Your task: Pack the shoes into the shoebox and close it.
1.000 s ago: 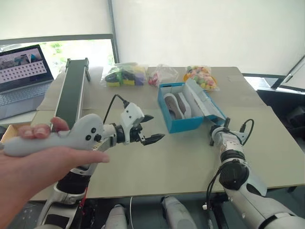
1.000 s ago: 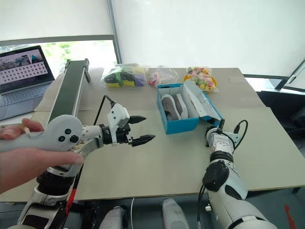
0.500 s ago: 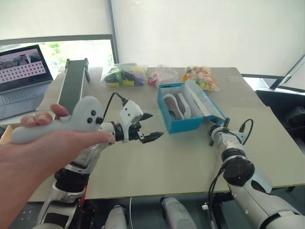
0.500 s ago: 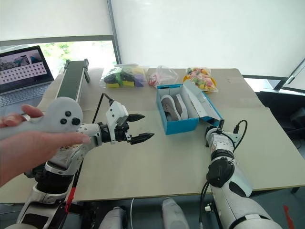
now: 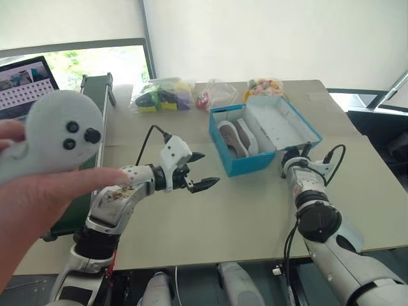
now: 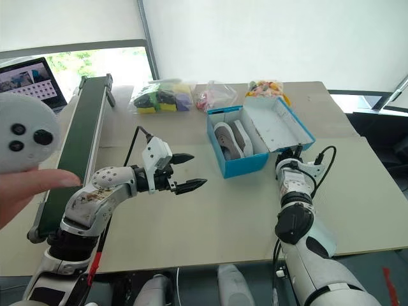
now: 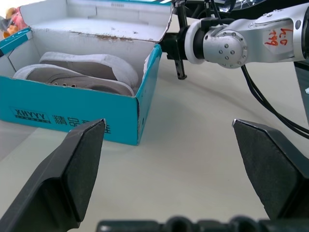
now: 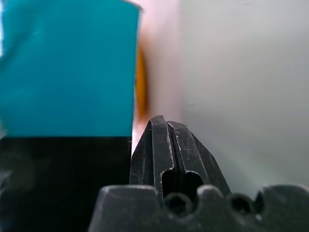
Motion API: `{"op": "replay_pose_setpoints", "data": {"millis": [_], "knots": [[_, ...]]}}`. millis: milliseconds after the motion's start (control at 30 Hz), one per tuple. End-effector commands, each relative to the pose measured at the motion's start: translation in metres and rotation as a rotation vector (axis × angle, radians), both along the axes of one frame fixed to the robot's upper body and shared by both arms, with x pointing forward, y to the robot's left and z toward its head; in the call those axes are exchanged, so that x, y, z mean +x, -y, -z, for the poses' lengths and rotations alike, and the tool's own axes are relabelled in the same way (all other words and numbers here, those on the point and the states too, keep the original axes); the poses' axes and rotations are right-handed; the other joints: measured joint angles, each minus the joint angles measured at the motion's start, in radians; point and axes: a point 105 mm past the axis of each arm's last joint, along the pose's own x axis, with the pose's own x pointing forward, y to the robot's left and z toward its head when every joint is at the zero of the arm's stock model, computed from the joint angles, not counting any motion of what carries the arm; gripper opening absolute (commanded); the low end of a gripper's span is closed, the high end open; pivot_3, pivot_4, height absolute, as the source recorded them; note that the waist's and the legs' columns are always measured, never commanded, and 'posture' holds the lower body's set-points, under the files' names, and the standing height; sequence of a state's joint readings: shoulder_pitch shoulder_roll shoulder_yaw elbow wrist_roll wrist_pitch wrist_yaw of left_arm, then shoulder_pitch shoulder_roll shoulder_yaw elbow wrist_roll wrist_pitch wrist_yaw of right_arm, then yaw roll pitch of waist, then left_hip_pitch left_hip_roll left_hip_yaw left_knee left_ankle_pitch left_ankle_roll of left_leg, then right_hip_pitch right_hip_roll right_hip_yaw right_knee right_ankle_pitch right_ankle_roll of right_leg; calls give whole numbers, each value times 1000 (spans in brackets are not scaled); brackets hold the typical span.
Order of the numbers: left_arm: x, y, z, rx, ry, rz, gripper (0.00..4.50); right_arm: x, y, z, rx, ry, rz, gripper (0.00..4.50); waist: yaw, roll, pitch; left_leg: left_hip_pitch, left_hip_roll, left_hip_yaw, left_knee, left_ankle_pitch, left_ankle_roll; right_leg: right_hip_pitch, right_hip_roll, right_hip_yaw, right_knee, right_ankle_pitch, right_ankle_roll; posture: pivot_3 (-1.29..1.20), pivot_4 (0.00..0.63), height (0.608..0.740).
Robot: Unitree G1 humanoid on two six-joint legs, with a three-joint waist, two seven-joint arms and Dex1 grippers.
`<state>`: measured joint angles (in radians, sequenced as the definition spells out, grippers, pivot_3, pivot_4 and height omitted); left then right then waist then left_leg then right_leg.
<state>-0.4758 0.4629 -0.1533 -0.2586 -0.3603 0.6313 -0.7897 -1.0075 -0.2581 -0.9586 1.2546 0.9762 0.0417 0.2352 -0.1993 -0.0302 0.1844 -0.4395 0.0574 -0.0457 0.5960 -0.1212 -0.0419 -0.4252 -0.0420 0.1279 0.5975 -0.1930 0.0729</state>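
Note:
The turquoise shoebox (image 5: 245, 164) stands open at the table's middle, and both grey shoes (image 5: 234, 137) lie side by side inside it. Its flap lid (image 5: 284, 124) is tilted up on the right, white inside showing. My right gripper (image 5: 294, 154) is shut and empty, just under the lid's near edge; the right wrist view has the lid's turquoise outer face (image 8: 63, 67) right beside the closed fingertips (image 8: 164, 123). My left gripper (image 5: 209, 169) hovers open and empty over the table, left of the box and pointing at it. The left wrist view takes in the box (image 7: 72, 113), the shoes (image 7: 87, 72) and the right gripper (image 7: 181, 72).
A person's hand (image 5: 38, 210) holds a grey controller (image 5: 57, 134) at the near left. A dark green conveyor (image 5: 89, 127) runs along the left side, with a laptop (image 5: 25, 76) behind it. Clear bags of colourful items (image 5: 159, 95) (image 5: 264, 84) lie behind the box.
My right gripper has risen and the lid has come up from lying low to a raised tilt. The person's hand with the controller moved up and closer. The camera shifted slightly.

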Motion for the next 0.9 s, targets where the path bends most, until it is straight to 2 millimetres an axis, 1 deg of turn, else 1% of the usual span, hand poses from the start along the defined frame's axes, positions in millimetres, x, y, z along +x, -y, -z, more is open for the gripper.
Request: {"op": "replay_pose_setpoints", "data": {"millis": [33, 133, 200, 233, 267, 300, 333, 367, 433, 533, 633, 667, 733, 767, 833, 867, 900], "knots": [[-5, 3, -11, -19, 35, 22, 4500, 4, 13, -48, -48, 198, 48, 27, 7, 0, 0, -1, -1, -1, -1, 0, 0, 0, -1, 0, 0, -1, 1, 0, 150, 740], [-5, 3, -11, -17, 32, 22, 4500, 4, 6, -75, -109, 344, 30, 27, 20, 3, 2, -1, -2, -1, -3, 0, 0, 0, -1, 0, 0, -2, 2, 0, 150, 740], [-5, 3, -11, -16, 30, 22, 4500, 2, -2, -97, -159, 467, 5, 27, 25, 5, 4, -1, -2, -1, -3, 0, 0, -1, -1, 0, 0, -2, 2, 0, 150, 740], [-5, 3, -11, -16, 29, 22, 4500, 1, -6, -105, -181, 508, -13, 27, 27, 6, 4, -1, -2, -2, -3, 0, 0, -1, -1, 0, 1, -2, 2, 0, 150, 740], [-5, 3, -11, -16, 28, 21, 4500, -1, -13, -116, -211, 564, -42, 27, 29, 6, 4, 0, -3, -2, -3, 0, 0, -1, -1, 0, 2, -2, 2, 0, 150, 740], [-5, 3, -11, -16, 27, 21, 4500, -3, -18, -122, -230, 598, -62, 27, 31, 6, 4, 0, -3, -2, -2, 0, 0, -1, -1, 0, 3, -2, 2, 0, 150, 740], [-5, 3, -10, -16, 27, 21, 4500, -4, -30, -132, -299, 629, -113, 27, 33, 6, 4, 0, -3, -3, -2, 0, 0, -1, -1, 0, 4, -2, 2, 0, 150, 740], [-5, 3, -10, -17, 26, 21, 4500, -4, -39, -136, -349, 636, -152, 27, 35, 6, 4, 0, -4, -4, -2, 0, 0, -1, -1, 0, 6, -2, 1, 0, 150, 740], [-6, 3, -10, -17, 26, 20, 4500, -1, -58, -137, -483, 587, -239, 27, 37, 6, 4, 0, -5, -5, -1, 0, 0, -3, -1, 0, 10, -3, 1, 0, 150, 740], [-5, 2, -11, -17, 25, 15, 4500, 8, -88, -128, -732, 457, -360, 27, 43, 6, 4, 2, -5, -6, 1, 0, 0, -3, -1, -1, 15, -5, -1, 0, 150, 740], [-6, 2, -10, -20, 25, 12, 4500, 16, -109, -107, -954, 296, -450, 27, 45, 6, 4, 2, -5, -6, 1, 0, 0, -3, -1, 0, 16, -6, -4, 0, 150, 740], [-6, 2, -10, -21, 25, 10, 4500, 20, -115, -92, -1049, 203, -484, 27, 46, 6, 4, 2, -6, -6, 2, 0, 0, -3, -1, 0, 16, -7, -6, 0, 150, 740], [-6, 2, -10, -23, 26, 8, 4500, 23, -119, -74, -1196, 88, -516, 27, 49, 6, 4, 2, -6, -7, 2, 0, 0, -2, -1, 0, 16, -8, -6, 0, 150, 740], [-6, 2, -10, -25, 26, 5, 4500, 24, -121, -65, -1244, 40, -536, 27, 49, 6, 4, 2, -6, -7, 3, 0, 0, -2, -1, 0, 16, -8, -6, 0, 150, 740], [-5, 2, -10, -29, 27, -2, 4500, 26, -120, -42, -1370, -99, -568, 27, 51, 6, 4, 2, -6, -7, 3, 0, 0, -2, -1, 0, 16, -7, -5, 0, 150, 740], [-5, 2, -10, -31, 28, -4, 4500, 26, -118, -36, -1411, -139, -575, 27, 51, 6, 4, 2, -6, -7, 3, 0, 0, -1, -1, 0, 15, -6, -2, 0, 150, 740], [-6, 1, -11, -37, 30, -9, 4500, 25, -117, -25, -1490, -199, -593, 27, 53, 6, 4, 2, -6, -7, 4, 0, 0, -1, -1, 0, 15, -5, -1, 0, 150, 740]]}}
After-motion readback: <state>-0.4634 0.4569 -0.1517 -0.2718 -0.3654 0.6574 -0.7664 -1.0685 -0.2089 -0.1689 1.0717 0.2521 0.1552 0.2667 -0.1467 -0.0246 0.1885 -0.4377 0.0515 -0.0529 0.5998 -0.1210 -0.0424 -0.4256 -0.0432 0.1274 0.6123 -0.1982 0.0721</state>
